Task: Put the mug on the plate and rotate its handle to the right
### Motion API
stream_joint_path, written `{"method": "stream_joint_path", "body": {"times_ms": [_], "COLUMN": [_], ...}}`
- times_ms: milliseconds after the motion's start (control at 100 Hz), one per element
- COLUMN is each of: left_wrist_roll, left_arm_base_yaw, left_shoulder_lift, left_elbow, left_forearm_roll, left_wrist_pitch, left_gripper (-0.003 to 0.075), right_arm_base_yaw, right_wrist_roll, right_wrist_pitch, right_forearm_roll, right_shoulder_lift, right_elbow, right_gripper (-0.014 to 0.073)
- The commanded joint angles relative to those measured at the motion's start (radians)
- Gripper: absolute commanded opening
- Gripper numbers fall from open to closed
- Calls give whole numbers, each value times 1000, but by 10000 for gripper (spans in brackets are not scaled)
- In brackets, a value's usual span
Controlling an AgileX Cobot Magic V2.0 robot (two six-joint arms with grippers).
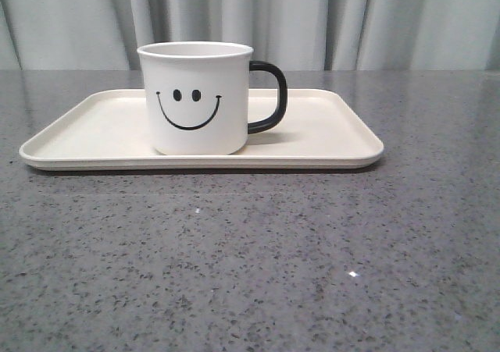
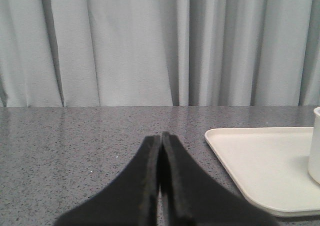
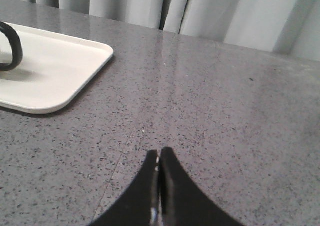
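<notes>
Mug (image 1: pixel 200 98) is seated upright on plate (image 1: pixel 328 133); both grippers (image 2: pixel 161 136) (image 3: pixel 159 153) are held low over the desk (image 1: pixel 250 258), jaws pressed together, empty.

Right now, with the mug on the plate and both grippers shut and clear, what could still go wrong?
Little looks wrong: the mug stands upright on the plate, handle pointing right.

1. The left gripper sits near the plate's corner; a careless sideways sweep could nudge the plate and shift the mug.
2. The right gripper is on the handle side, over the table; moving inward could clip the handle and turn the mug.
</notes>
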Motion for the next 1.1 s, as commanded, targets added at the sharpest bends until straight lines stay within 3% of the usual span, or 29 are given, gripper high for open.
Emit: {"method": "stream_joint_path", "body": {"times_ms": [0, 320, 690, 1090], "left_wrist_roll": [-12, -12, -12, -12], "left_arm_base_yaw": [4, 4, 4, 4], "left_shoulder_lift": [-29, -29, -29, -29], "left_elbow": [8, 8, 8, 8], "left_forearm_roll": [-11, -11, -11, -11], "left_wrist_pitch": [-83, -83, -83, -83], "left_gripper": [-20, -20, -20, -20], "right_arm_base_yaw": [0, 0, 0, 0], "right_wrist_roll": [54, 285, 290, 291], "right_wrist_pitch": [-105, -160, -300, -336], "right_forearm_roll": [-25, -230, -235, -240], "right_shoulder_lift": [-1, -1, -1, -20], "right_elbow": [5, 76, 159, 175], "right_gripper": [-120, -120, -120, -120]}}
